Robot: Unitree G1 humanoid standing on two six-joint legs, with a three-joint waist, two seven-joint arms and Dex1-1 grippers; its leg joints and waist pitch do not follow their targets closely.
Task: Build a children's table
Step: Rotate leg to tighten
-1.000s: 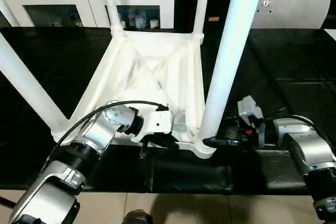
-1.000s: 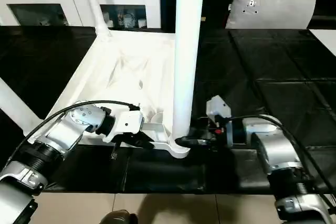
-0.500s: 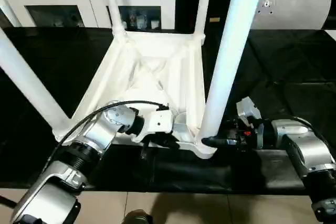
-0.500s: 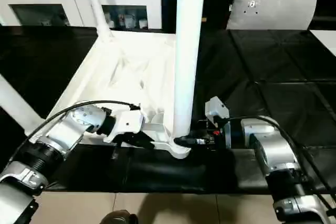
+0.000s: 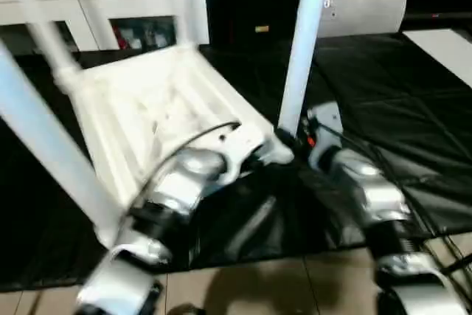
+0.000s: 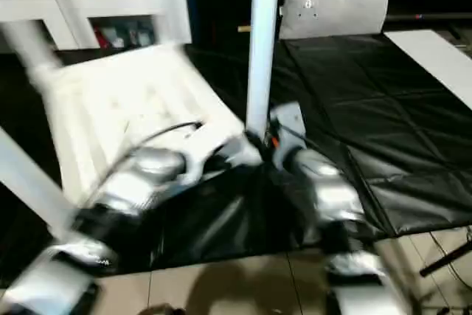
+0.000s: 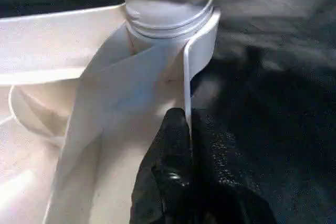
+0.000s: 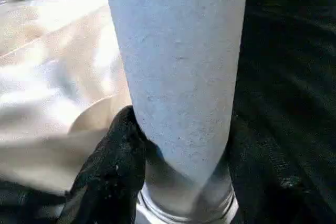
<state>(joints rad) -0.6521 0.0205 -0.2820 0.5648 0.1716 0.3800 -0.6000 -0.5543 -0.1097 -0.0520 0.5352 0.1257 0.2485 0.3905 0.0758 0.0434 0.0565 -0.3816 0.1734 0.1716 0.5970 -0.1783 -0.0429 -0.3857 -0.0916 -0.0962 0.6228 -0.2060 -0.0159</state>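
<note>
The children's table (image 5: 147, 101) lies upside down on the black mat (image 5: 383, 101), ribbed underside up, with its white legs standing upward. The nearest leg (image 5: 302, 42) rises from the corner socket (image 7: 168, 14) closest to me. My left gripper (image 7: 188, 145) is shut on the thin rim of the top, right beside that socket. My right gripper (image 8: 178, 145) is closed round the base of that same leg, with one black finger (image 8: 113, 166) pressed against its side; the other finger is on the opposite side of the leg. A second leg (image 5: 44, 138) slants up at the near left.
A white cabinet (image 5: 110, 12) with dark compartments stands behind the table. A grey cushion (image 5: 365, 5) sits at the back right and a white panel (image 5: 442, 42) at the far right. The mat's front edge meets the tan floor (image 5: 280, 285).
The whole picture has swung and blurred, so the camera has moved. Both grippers keep their places at the near corner; the right gripper's jaws have closed on the leg.
</note>
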